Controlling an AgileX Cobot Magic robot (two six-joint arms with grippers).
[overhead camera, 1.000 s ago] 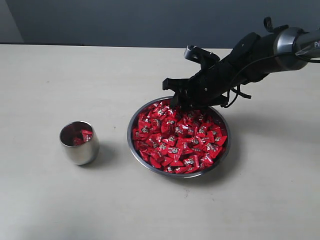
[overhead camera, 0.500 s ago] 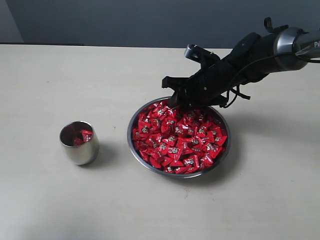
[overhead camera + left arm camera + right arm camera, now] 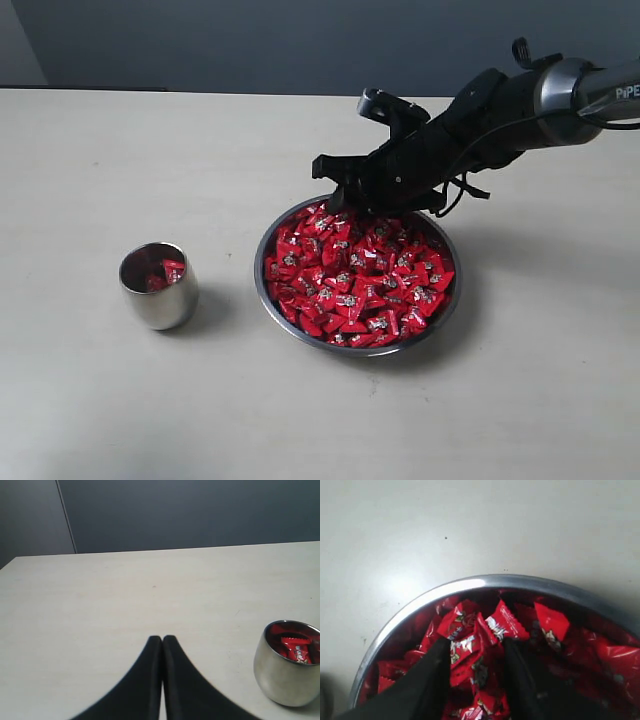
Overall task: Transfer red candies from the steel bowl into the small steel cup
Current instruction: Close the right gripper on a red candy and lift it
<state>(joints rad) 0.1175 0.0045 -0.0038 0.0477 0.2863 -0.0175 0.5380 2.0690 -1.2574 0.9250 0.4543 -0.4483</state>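
Many red candies (image 3: 350,280) heaped in one steel bowl (image 3: 360,351), centre of the exterior view; a few more in one small steel cup (image 3: 160,305), lower left, well apart.
Candies lying every way, no shared long axis; cup upright, mouth up. Pale matte worktop (image 3: 100,150) below a dark grey-blue wall (image 3: 200,40). Two tools: right tool (image 3: 348,203) down at the bowl's upper rim, fingers (image 3: 427,680) spread with candies between, grip on any not clear; left tool (image 3: 162,639) pressed closed on nothing, near the cup.
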